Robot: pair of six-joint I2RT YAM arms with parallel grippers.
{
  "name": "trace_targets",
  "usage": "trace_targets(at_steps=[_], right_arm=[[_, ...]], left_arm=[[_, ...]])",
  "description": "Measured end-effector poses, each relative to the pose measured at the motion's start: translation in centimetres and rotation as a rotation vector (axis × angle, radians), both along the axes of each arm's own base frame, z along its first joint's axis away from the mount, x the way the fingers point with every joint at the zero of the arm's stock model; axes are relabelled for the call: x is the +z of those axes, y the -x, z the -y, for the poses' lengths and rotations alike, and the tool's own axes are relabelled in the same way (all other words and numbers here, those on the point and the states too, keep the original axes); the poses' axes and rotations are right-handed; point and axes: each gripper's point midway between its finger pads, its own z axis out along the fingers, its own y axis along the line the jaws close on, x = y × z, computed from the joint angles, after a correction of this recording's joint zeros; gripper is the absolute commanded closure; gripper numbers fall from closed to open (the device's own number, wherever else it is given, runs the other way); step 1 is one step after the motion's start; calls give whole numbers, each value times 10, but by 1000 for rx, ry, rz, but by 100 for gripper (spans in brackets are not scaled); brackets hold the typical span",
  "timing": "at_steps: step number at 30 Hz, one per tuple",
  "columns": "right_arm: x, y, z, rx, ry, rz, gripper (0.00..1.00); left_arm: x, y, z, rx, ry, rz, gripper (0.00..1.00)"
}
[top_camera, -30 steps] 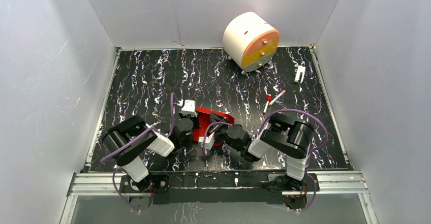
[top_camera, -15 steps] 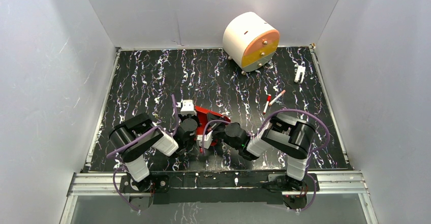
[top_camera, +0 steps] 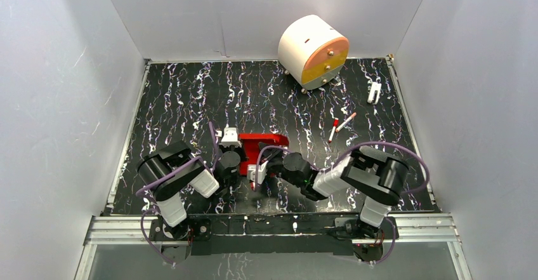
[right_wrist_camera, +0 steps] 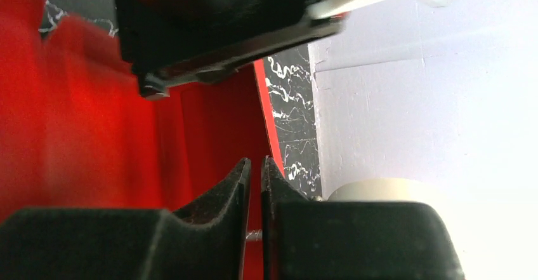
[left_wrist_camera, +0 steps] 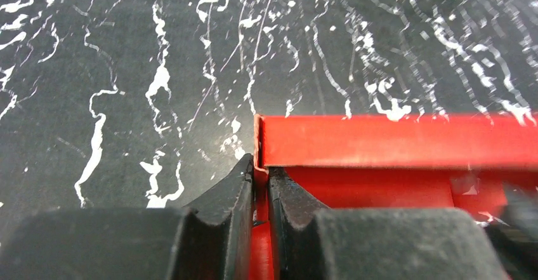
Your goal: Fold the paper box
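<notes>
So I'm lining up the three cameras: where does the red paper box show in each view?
Top external: the paper box lies at centre, just beyond both wrists.
Left wrist: it fills the lower right, its corner pinched in the left gripper.
Right wrist: it is a blurred red sheet across the left half.
Shared landmark: the black, white-veined table shows in all three.

The left claw pinches the upright corner edge of the paper box
</notes>
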Motion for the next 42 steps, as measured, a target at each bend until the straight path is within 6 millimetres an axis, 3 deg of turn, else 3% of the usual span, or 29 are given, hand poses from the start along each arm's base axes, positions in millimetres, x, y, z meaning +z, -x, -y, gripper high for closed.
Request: trace_targets(at_steps=[7, 12, 15, 17, 22, 25, 29, 37, 42], right_arm=[[22, 14, 8, -10, -49, -177, 55], [38, 22, 12, -46, -99, -349, 34], [51, 22, 14, -88, -159, -454, 30], [58, 17, 15, -120, -202, -533, 29], [80, -26, 35, -223, -373, -786, 27], [85, -38, 41, -247, -453, -919, 26], [74, -38, 29, -233, -478, -1107, 27], [16, -34, 24, -305, -453, -1428, 29], [1, -23, 20, -303, -437, -1542, 34]], left_arm=[[-8, 1, -5, -30, -63, -3, 100], [-8, 1, -3, -64, -96, 4, 100], [-8, 2, 1, -95, -114, 7, 100], [-7, 3, 5, -123, -120, 9, 100], [-8, 7, 17, -204, -135, 12, 100], [-8, 9, 23, -245, -137, 14, 100], [-8, 11, 30, -291, -141, 16, 100], [-8, 14, 36, -336, -143, 19, 100], [-8, 15, 37, -341, -144, 19, 100]])
